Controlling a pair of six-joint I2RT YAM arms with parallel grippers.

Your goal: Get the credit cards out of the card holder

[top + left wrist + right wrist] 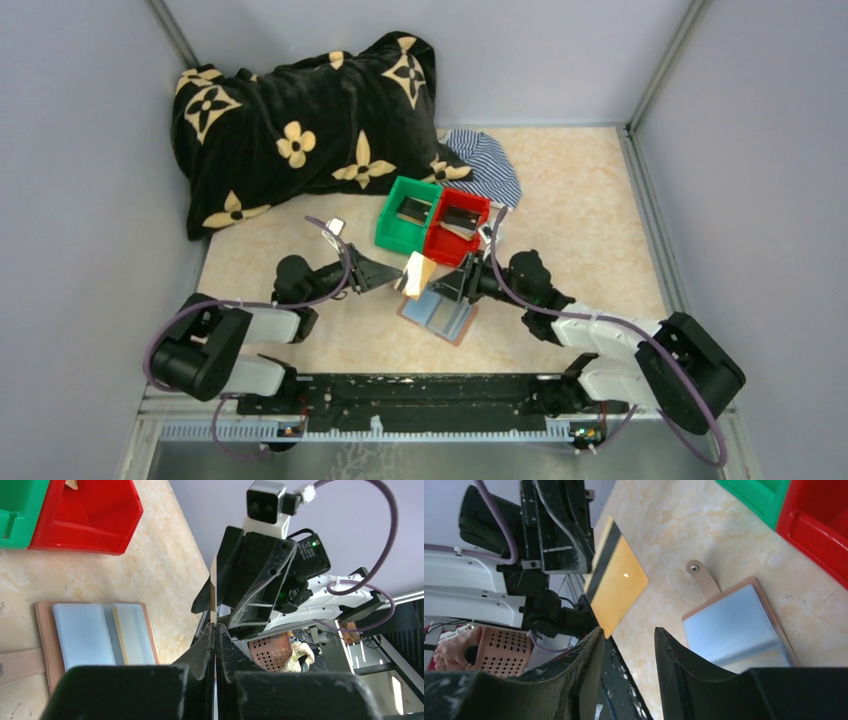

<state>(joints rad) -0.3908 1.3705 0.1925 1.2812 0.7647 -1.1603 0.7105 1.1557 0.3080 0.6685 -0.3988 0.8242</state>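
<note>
Near card holder (440, 313), left gripper (399, 282) pinching credit card (418, 272), right gripper (453, 285) parted

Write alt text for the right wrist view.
A gold card with a dark stripe, pinched by the shut left gripper, is held off the table just ahead of the open right gripper. The card holder lies open on the table to the right, with a green bin and a red bin in the top corner.

Black-jointed, white-shelled left arm (265, 325) and right arm (610, 335) along the bottom edge, strung with purple cables (389, 535), tipped with matte black fingers (684, 665).
</note>
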